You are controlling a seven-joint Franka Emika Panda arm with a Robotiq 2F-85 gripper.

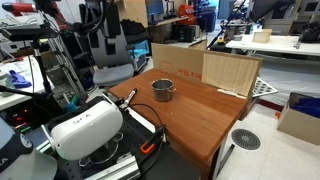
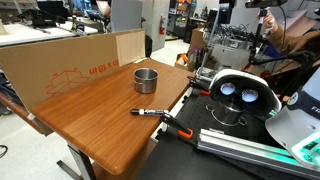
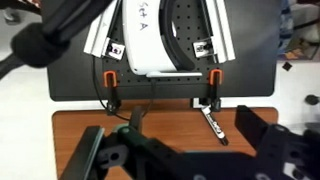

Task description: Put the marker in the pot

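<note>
Gripper: Your gripper (image 3: 175, 155) hung over the desk (image 2: 90, 110) near its edge, blurred in the wrist view. It was released, with its dark fingers (image 3: 92, 155) spread wide.
Marker: The marker (image 2: 150, 112) lay flat on the wood near the desk's edge on the robot's side. The wrist view showed the marker (image 3: 214, 125) just below one of two orange clamps (image 3: 214, 76) fixed to that edge.
Pot: The pot (image 2: 146, 79) stood upright farther in on the desk, well apart from the marker. In an exterior view the pot (image 1: 163, 90) sat in front of the cardboard.
Backdrop: A cardboard sheet (image 2: 70, 55) stood along the desk's far side.
White casing: The rounded casing (image 1: 85, 125) sat off the desk's edge among black cables.
</note>
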